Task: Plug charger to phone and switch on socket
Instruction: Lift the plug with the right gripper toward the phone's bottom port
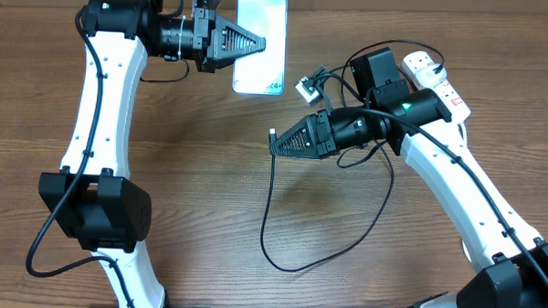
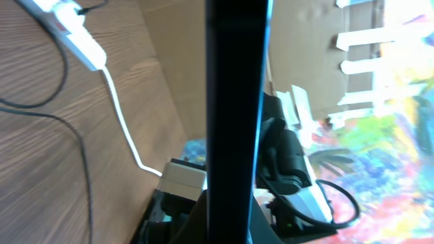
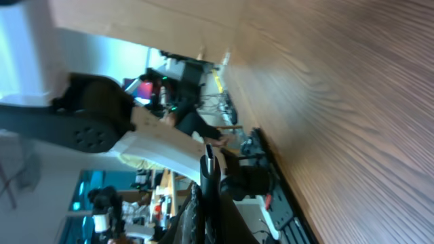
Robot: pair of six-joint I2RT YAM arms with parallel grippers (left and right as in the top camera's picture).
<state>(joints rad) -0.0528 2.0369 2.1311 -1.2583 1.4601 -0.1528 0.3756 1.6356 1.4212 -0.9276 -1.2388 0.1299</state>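
**A:** At the far edge of the table (image 1: 208,197), what is being held?

**B:** The left jaws are clamped on the phone (image 1: 265,21), gripping its left long edge. Its lit screen faces the overhead camera. From the left wrist it is only a dark upright strip between the fingers. It hangs above the wood.

**A:** And on the other side?

**B:** Near the middle of the table, the right jaws are pressed together on the charger (image 1: 270,209), just behind its connector tip. That tip is well apart from the phone. The thin black cable drops in a loop across the wood.

**A:** Where is the socket?

**B:** The socket (image 1: 432,70) lies at the far right, partly under the right arm (image 1: 456,169). From the left wrist, a white plug with a black lead sits in it. I cannot make out its switches
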